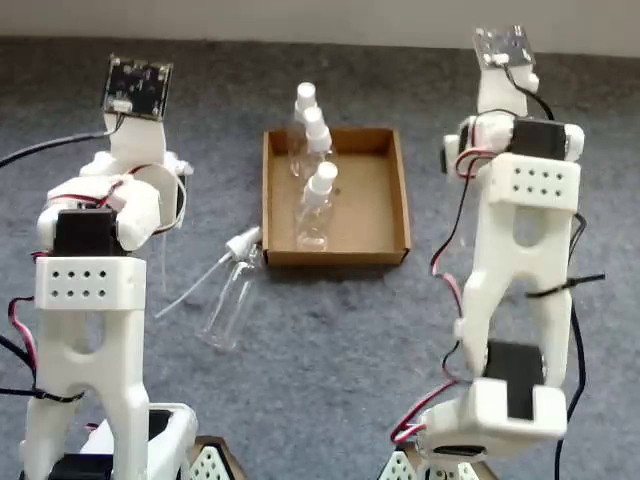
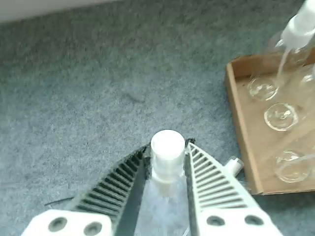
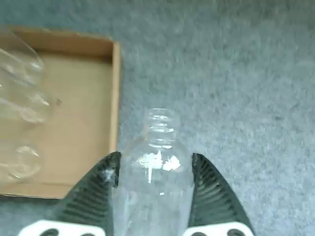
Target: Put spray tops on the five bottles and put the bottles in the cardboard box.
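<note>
The left claw (image 2: pixel 166 147) was closed down on a white spray top (image 2: pixel 167 142), its ribbed fingers (image 2: pixel 211 184) pressed against either side below the cap. It hung over the grey desk (image 1: pixel 350 340), to the left of the cardboard box (image 1: pixel 400 190). The right claw (image 3: pixel 156 157) was on the other side of the box, clamped around the shoulders of a clear bottle (image 3: pixel 160 132) whose neck was open and bare.

Three capped bottles (image 1: pixel 314 215) stood in a row along the left side of the box. Just outside its near left corner another clear bottle (image 1: pixel 228 305) lay on its side on the desk. A loose spray top (image 1: pixel 242 241) lay by that bottle's neck, with its thin tube trailing off to the near left.
</note>
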You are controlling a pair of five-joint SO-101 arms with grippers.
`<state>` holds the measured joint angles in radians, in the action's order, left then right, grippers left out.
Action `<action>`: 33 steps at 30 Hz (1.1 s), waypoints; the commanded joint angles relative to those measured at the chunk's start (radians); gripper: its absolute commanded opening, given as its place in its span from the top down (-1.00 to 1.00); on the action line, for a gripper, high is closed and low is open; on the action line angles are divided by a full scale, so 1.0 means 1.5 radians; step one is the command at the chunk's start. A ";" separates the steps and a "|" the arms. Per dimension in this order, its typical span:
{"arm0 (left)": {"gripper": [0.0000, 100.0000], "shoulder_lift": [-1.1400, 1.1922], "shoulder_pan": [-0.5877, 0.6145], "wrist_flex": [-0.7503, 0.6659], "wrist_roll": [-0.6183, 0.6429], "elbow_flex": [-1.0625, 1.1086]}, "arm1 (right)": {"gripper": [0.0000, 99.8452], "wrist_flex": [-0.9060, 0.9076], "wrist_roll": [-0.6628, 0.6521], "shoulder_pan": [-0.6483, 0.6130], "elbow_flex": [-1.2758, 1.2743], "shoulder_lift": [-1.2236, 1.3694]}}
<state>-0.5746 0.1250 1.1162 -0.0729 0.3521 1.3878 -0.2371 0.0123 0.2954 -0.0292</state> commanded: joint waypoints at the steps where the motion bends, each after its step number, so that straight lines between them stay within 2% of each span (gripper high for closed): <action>1: 0.79 -0.009 -0.063 0.073 0.007 -0.186 | 0.99 -0.001 0.060 -0.073 -0.001 -0.139; 7: 0.79 -0.008 -0.163 0.117 0.016 -0.350 | 0.99 -0.145 0.106 -0.185 -0.233 -0.340; 12: 0.79 -0.005 -0.226 0.113 0.063 -0.448 | 0.99 -0.297 0.134 -0.227 -0.503 -0.561; 16: 0.79 -0.004 -0.272 0.111 0.063 -0.505 | 0.99 -0.332 0.130 -0.238 -0.683 -0.713; 20: 0.79 -0.003 -0.332 0.111 0.063 -0.551 | 0.99 -0.338 0.118 -0.247 -0.795 -0.811; 24: 0.79 -0.003 -0.404 0.080 0.063 -0.562 | 0.99 -0.377 0.012 -0.302 -0.877 -0.881; 28: 0.79 -0.002 -0.461 0.041 0.061 -0.562 | 0.99 -0.466 0.057 -0.308 -0.970 -0.960; 33: 0.79 -0.002 -0.476 0.036 0.063 -0.560 | 0.99 -0.577 0.114 -0.308 -1.121 -1.075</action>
<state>-0.5777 -0.5669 1.1930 0.0146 -0.4580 0.6114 -0.1128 -0.4404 -1.3080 -1.5482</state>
